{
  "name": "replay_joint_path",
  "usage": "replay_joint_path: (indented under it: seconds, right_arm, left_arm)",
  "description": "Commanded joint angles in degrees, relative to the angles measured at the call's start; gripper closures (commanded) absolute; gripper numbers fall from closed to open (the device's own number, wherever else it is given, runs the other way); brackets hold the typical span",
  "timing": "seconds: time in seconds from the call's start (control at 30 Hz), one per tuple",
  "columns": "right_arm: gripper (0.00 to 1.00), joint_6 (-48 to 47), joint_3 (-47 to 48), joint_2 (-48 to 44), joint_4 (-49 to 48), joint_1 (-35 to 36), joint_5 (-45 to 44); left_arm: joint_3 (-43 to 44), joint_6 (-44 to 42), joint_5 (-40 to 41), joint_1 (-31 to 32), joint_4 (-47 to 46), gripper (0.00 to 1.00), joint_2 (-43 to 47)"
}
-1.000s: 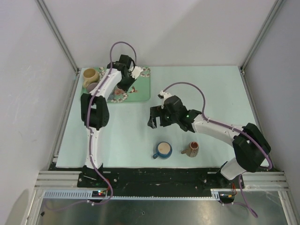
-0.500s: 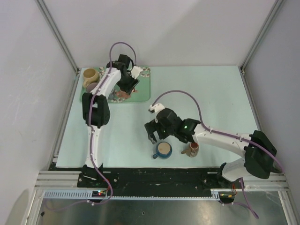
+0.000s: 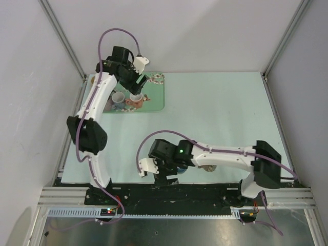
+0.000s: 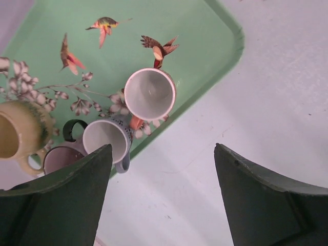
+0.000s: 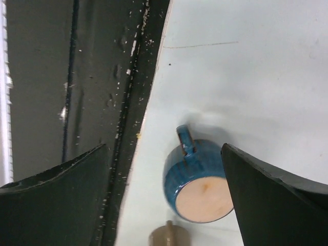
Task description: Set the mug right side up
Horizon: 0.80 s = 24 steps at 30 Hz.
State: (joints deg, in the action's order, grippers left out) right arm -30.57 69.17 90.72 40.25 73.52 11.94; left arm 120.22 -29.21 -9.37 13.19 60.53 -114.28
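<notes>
Upside-down blue mug [image 5: 197, 177] between right fingers [image 5: 277, 205], spread wide, not touching; left fingers [image 4: 61, 205] spread too

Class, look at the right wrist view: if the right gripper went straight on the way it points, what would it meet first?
Probably the upside-down blue mug, framed between the open jaws of the right gripper. Depth is unclear from this view.
</notes>
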Motion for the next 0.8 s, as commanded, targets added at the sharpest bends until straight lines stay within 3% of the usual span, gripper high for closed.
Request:
replay_joint_path:
  seconds: [0.0,0.3,0.43,0.57,0.73,0.77]
  right_arm:
    - [0.04,-11.60,7.31,7.85,11.11,-0.18,-1.74]
    - [0.11,-16.49,14.50,17.23,17.42,-0.13,-7.22]
    - [0.22,-18.32,15.51,20.14,17.06,-0.26,-10.01]
    - [0.41,-19.21,16.38,21.96,15.79,-0.74,-10.63]
    - [0.46,-20.40,16.03,24.01,14.55,-1.09,-10.98]
    - [0.51,-20.54,16.06,24.43,14.44,-1.09,-10.89]
  left_arm:
    - [-2.88,-1.13,-3.10,-0.34,-0.43,0.15,6.70]
    - [-9.07,-0.92,-3.64,-0.38,-0.46,0.15,12.33]
    - [-10.47,-0.66,-3.74,-0.39,-0.47,0.15,12.64]
    - [-10.65,-0.27,-4.38,-0.46,-0.41,0.15,12.46]
    - [-10.41,-0.12,-4.85,-0.65,-0.43,0.15,12.45]
    - [-10.39,-0.13,-4.91,-0.68,-0.42,0.15,12.52]
